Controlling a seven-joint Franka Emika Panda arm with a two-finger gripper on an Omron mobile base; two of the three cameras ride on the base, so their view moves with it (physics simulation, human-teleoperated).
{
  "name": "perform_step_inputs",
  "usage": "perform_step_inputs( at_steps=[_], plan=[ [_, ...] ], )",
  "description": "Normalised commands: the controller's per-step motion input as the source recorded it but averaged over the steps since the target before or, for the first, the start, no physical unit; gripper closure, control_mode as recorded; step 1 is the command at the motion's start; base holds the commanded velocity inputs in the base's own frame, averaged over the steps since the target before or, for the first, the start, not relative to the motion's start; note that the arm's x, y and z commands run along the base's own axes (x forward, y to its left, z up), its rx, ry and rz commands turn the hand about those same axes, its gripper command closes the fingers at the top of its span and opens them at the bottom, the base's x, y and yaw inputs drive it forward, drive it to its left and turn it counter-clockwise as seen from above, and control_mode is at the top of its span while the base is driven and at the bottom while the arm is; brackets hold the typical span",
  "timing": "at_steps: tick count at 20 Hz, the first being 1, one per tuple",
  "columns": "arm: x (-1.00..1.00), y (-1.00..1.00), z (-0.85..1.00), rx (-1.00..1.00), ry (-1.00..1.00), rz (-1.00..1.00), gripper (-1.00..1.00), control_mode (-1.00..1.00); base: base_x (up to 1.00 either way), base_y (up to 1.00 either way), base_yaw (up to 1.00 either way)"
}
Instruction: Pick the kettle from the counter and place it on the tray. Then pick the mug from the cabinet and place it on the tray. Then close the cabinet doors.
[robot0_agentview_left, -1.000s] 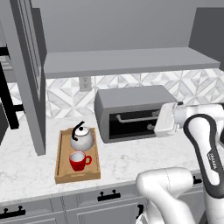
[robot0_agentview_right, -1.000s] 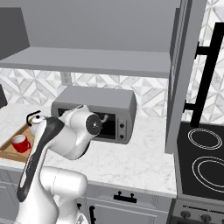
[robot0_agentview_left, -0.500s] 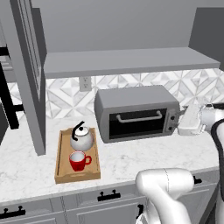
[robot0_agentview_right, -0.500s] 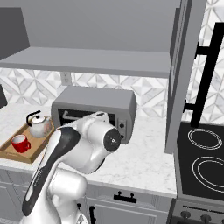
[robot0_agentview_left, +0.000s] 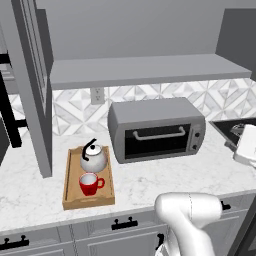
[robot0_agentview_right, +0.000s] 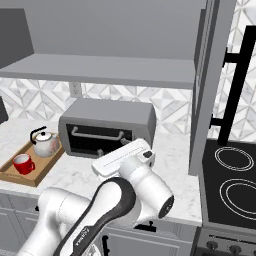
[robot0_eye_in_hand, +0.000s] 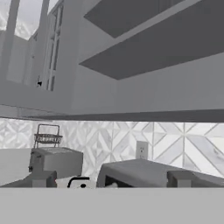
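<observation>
in the left base view the light-wood tray (robot0_agentview_left: 88, 199) lies on the veined marble counter (robot0_agentview_left: 165, 175) just left of the boxy grey toaster oven (robot0_agentview_left: 157, 129); the round silver-white kettle (robot0_agentview_left: 93, 158) and the glossy red mug (robot0_agentview_left: 90, 183) both sit inside its raised sides, kettle at the back, mug in front, so the two placements look done and, in my judgement, only the closing remains. the left cabinet door (robot0_agentview_left: 31, 85) stands swung out edge-on beside the bare grey shelf (robot0_agentview_left: 150, 70). in the right base view the same tray (robot0_agentview_right: 27, 175) holds kettle (robot0_agentview_right: 45, 143) and mug (robot0_agentview_right: 23, 163), and the right cabinet door (robot0_agentview_right: 210, 85) also hangs open near the black stovetop (robot0_agentview_right: 232, 185); the white arm bends across the counter front, probably swinging toward that door. in the hand view the gripper (robot0_eye_in_hand: 107, 180) is released, its two dark finger tips (robot0_eye_in_hand: 43, 179) spread wide with nothing between them, looking up at the flat grey underside of the cabinet (robot0_eye_in_hand: 153, 48).
</observation>
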Motion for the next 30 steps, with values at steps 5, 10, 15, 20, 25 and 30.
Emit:
perform_step_inputs(
  at_steps=[5, 10, 15, 20, 25, 30],
  plan=[
    [0.0, -0.79, 0.14, 0.18, -0.19, -0.02, -1.0, -1.0, 0.0, 0.0, 0.0],
    [0.0, -0.77, 0.35, 0.1, -0.07, -0.07, -1.0, -1.0, 0.0, 0.0, 0.0],
    [0.0, -0.67, 0.13, 0.02, -0.01, -0.1, -1.0, -1.0, 0.0, 0.0, 0.0],
    [0.0, -0.6, -0.02, 0.0, -0.01, -0.11, -1.0, -1.0, 0.0, 0.0, 0.0],
    [0.0, -0.58, 0.0, 0.04, -0.09, -0.06, -1.0, -1.0, 0.0, 0.0, 0.0],
    [0.0, -0.47, 0.0, 0.07, -0.13, -0.06, -1.0, -1.0, 0.0, 0.0, 0.0]
  ],
)
